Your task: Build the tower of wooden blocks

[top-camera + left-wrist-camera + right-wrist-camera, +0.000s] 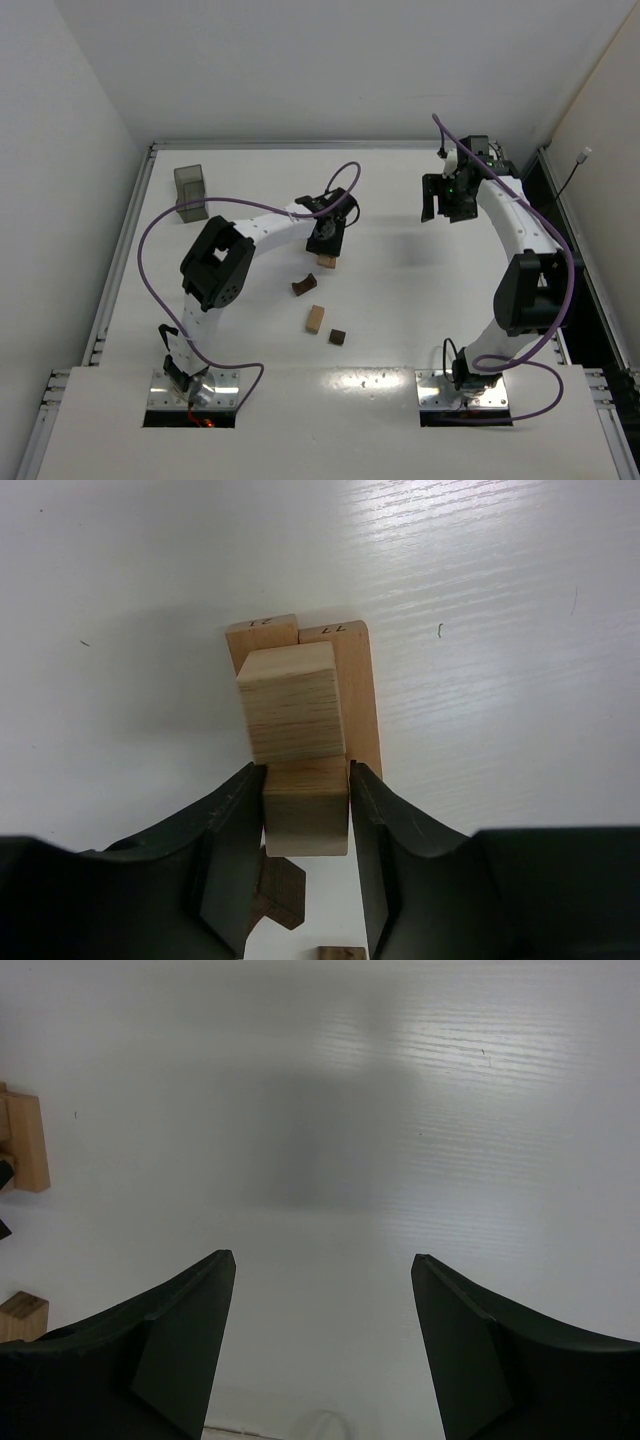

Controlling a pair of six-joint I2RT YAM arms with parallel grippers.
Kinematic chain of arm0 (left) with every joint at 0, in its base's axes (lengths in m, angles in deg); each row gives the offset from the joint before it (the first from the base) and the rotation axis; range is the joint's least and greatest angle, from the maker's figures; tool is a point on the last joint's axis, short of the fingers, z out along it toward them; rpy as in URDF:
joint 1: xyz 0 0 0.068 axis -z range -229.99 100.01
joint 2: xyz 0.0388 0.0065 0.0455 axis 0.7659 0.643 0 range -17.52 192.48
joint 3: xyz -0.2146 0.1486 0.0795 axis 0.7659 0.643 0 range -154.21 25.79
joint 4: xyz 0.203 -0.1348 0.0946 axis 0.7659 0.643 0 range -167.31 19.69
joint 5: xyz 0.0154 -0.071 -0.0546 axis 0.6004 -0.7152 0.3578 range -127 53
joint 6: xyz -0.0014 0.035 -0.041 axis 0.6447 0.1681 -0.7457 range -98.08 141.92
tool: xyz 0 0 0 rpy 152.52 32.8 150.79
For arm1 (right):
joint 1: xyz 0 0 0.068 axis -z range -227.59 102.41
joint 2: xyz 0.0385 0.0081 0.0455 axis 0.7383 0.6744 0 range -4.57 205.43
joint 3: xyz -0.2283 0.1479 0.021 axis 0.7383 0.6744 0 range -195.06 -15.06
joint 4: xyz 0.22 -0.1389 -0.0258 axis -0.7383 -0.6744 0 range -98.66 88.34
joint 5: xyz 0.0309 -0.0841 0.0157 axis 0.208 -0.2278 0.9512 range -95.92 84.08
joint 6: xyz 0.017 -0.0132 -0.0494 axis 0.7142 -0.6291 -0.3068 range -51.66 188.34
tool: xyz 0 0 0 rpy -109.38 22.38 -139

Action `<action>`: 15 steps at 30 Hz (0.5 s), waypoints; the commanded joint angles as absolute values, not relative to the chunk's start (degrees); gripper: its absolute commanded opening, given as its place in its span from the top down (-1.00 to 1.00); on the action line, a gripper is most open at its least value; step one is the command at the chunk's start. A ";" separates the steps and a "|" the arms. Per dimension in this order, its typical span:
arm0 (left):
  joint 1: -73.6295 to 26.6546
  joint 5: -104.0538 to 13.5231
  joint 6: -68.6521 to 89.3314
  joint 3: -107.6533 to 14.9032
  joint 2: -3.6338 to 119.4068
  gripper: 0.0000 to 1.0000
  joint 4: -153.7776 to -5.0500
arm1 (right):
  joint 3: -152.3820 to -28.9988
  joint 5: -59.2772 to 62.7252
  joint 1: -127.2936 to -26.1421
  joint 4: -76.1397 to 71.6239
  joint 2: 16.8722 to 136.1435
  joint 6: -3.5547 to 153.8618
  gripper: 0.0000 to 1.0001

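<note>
— What sits closest to the arm bases?

— On the white tabletop (420, 310), a small dark brown wooden cube (337, 337). Just beside it and a little farther off, a light tan wooden block (316, 319) lies loose. Beyond those is a dark brown arch-shaped wooden piece (304, 286), apart from both.

— And the tower?

— The wood block tower (326, 261) stands just past the arch, near the middle of the tabletop, under the left pincer (306, 785). From the left wrist view, two light tan wooden bars (352, 680) lie flat side by side, touching. A light tan wooden cube (290, 705) rests on top, across their seam.

— What is the left pincer doing?

— Its jaws are clamped on a second light tan cube (306, 825), one finger against each side. That cube butts against the near face of the cube on the bars. Whether it rests on anything, I cannot tell.

— The right arm?

— The right pincer (320, 1270) hangs well to the right of the tower, jaws wide apart.

— Anything farther?

— A translucent grey plastic bin (190, 192) stands near the far left corner.
</note>
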State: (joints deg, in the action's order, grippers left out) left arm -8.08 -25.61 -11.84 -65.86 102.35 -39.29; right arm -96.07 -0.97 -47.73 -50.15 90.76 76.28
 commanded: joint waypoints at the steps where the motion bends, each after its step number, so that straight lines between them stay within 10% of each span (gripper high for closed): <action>1: -7.62 -26.19 -12.53 -68.07 100.87 0.30 -40.22 | -96.00 -0.64 -47.94 -48.86 90.26 76.16 -0.37; 15: -7.62 -25.67 -12.01 -70.45 102.01 0.49 -40.22 | -95.48 -0.12 -47.94 -48.33 89.73 76.16 -0.37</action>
